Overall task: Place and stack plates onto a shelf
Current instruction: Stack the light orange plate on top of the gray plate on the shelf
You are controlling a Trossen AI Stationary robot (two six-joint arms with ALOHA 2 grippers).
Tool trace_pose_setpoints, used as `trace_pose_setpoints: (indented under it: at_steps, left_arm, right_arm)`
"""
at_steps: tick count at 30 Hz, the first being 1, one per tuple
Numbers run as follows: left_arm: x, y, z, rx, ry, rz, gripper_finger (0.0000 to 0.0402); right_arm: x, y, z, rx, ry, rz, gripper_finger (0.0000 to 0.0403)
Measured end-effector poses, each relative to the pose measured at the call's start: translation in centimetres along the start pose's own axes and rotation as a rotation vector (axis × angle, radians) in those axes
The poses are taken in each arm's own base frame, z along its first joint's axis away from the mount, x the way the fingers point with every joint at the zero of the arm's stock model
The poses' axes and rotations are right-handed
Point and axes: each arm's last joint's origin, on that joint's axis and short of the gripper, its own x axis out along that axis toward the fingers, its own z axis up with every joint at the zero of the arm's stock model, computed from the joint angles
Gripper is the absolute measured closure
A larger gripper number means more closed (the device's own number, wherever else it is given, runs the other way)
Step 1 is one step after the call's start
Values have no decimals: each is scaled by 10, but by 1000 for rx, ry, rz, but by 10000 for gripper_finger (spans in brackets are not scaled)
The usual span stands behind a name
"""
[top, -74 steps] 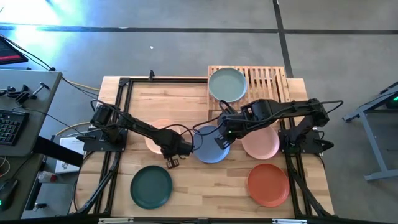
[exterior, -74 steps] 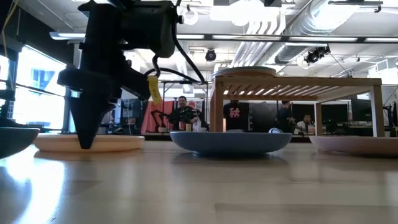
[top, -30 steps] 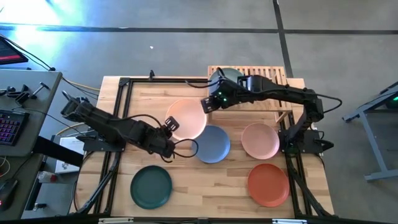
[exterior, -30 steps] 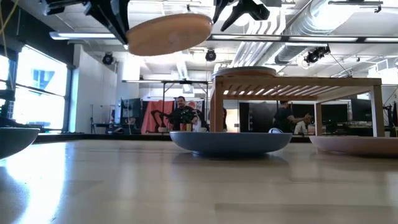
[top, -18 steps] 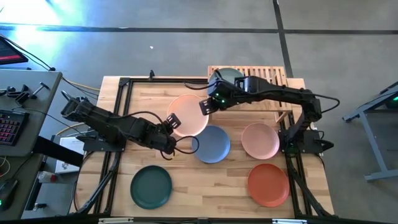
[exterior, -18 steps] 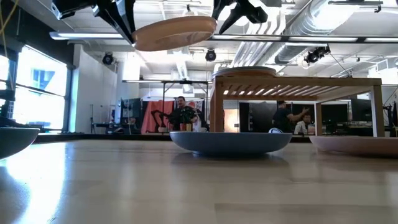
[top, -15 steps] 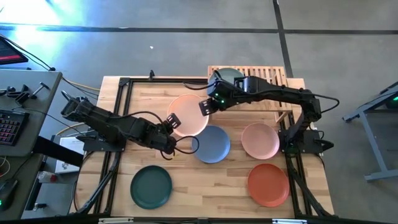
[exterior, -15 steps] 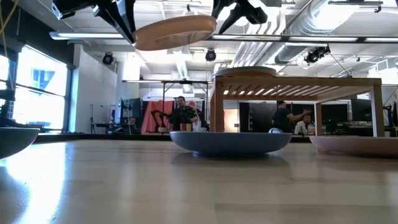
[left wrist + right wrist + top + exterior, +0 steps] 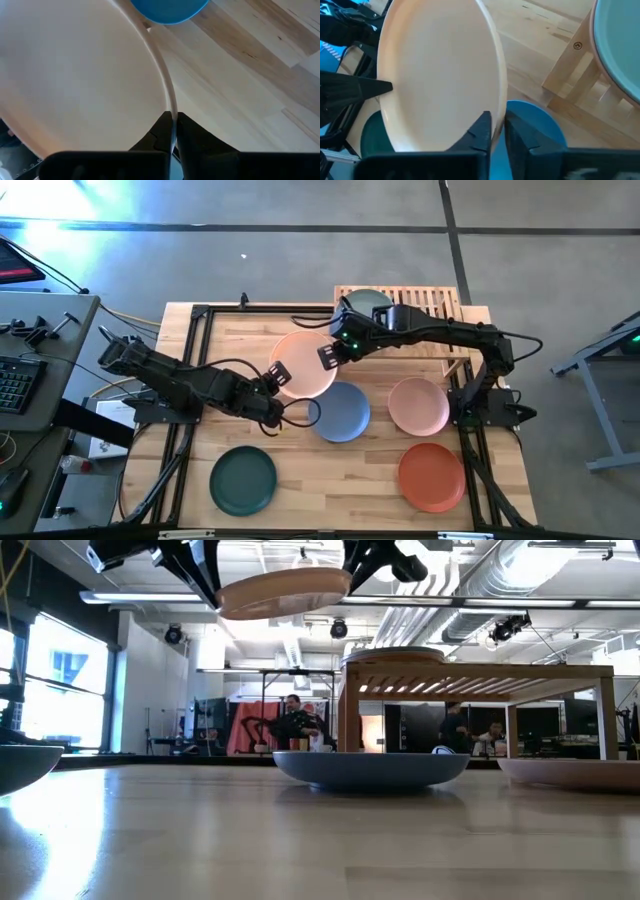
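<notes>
Handing over the peach plate (image 9: 305, 366) in mid-air: left gripper (image 9: 173, 131) pinching its rim at 8 o'clock, right gripper (image 9: 497, 125) closing on the 2 o'clock rim (maybe gripping). Next, probably: letting go left, then carrying to the shelf (image 9: 430, 305).

No readable text, label, brand or number from my station in any view. Small round spot (image 9: 577, 45) on shelf (image 9: 580, 75) wood in right wrist view is a screw head. Low view shows light mark on dark clothing of person (image 9: 377, 725) in background, illegible.
</notes>
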Motion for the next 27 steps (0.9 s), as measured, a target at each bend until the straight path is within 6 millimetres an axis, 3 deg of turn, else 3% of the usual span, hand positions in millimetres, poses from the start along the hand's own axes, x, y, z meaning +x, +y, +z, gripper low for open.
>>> trace_pose_setpoints:
  at_steps: [21, 27]
  left_arm:
    - [0, 4, 5, -174, -48, 33, 384]
    - [5, 7, 3, -292, -98, -50, 375]
  right_arm:
    - [0, -3, -2, 44, 26, -29, 402]
    - [0, -3, -3, 47, 35, -28, 402]
